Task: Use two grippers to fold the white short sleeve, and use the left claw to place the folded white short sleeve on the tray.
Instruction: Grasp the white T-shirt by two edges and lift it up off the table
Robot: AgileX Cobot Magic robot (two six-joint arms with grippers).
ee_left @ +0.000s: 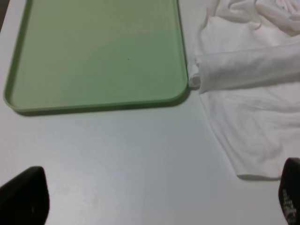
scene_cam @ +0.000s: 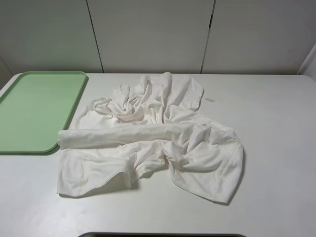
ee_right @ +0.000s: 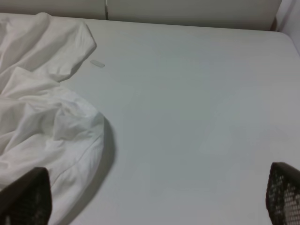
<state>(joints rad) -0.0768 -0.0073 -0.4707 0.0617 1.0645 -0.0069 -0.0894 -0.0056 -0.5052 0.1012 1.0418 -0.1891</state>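
Left gripper (ee_left: 157, 199): jaws wide apart, holding nothing, over bare table (ee_left: 117, 159). Right gripper (ee_right: 154, 197): same. White T-shirt (scene_cam: 148, 138) lies crumpled mid-table, its rolled fold against the green tray (scene_cam: 34, 108).

Black left pincer (ee_left: 157, 199) and right pincer (ee_right: 150, 197), each with blunt, rounded, grid-textured fingertips (ee_right: 283, 192).

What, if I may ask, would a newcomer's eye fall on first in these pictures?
The crumpled white short sleeve sprawls across the middle of the white table, one part rolled into a long tube. To its left lies the light green tray, the roll's end close by its corner.
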